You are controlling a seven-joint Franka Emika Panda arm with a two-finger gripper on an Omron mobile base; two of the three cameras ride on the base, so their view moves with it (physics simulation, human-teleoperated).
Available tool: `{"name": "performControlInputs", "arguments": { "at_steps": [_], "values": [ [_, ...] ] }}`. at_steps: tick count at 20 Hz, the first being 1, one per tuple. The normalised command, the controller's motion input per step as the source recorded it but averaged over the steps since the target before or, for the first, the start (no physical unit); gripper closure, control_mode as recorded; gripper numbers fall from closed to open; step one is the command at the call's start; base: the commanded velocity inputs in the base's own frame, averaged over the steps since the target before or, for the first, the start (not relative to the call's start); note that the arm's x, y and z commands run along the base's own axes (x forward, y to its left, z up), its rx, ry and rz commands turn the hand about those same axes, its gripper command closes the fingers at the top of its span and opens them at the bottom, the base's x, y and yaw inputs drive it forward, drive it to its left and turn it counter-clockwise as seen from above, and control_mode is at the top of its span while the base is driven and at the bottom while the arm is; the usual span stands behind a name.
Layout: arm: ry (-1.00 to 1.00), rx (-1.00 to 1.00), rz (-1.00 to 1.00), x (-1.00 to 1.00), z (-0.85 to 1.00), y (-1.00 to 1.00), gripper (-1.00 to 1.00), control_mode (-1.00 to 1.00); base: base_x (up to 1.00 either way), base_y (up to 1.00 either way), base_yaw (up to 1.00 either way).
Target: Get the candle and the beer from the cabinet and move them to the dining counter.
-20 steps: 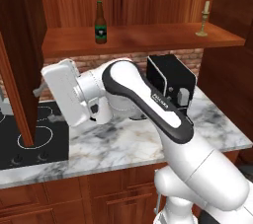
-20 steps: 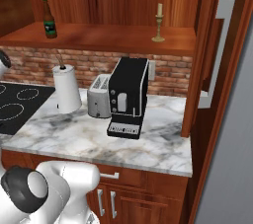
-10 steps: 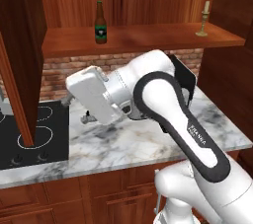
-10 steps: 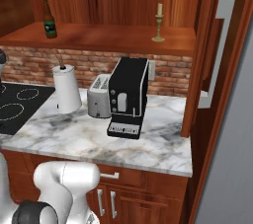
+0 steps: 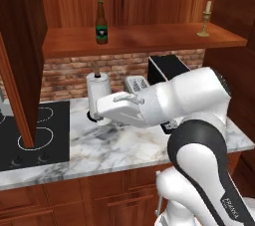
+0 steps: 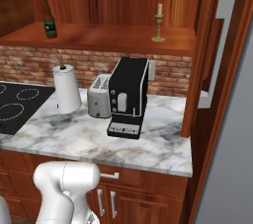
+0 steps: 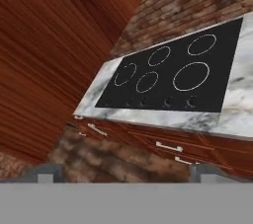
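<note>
We see the dark brown glass beer bottle (image 5: pixel 101 22) and cream candle in its brass stick (image 5: pixel 204 19) standing well apart on the reddish wooden cabinet's shelf (image 5: pixel 149 37) — our gripper's (image 7: pixel 123 172) fingertips spread wide, holding nothing, facing the black cooktop (image 7: pixel 173 75)

Open shelf space separates the beer (image 5: pixel 101 22) and the candle (image 5: pixel 204 19).

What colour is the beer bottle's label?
Dark green with a white mark, on the beer; clearest in the left base view.
</note>
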Motion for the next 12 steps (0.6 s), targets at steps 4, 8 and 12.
{"name": "performControlInputs", "arguments": {
  "at_steps": [4, 8, 12],
  "values": [
    [-0.25, -0.09, -0.27, 0.00, 0.33, -0.39, -1.00, -1.00, 0.00, 0.00, 0.00],
    [-0.19, -0.11, -0.37, 0.05, 0.41, -0.09, -1.00, -1.00, 0.00, 0.00, 0.00],
    [-0.17, -0.11, -0.36, 0.11, 0.44, -0.08, -1.00, -1.00, 0.00, 0.00, 0.00]
  ]
}}
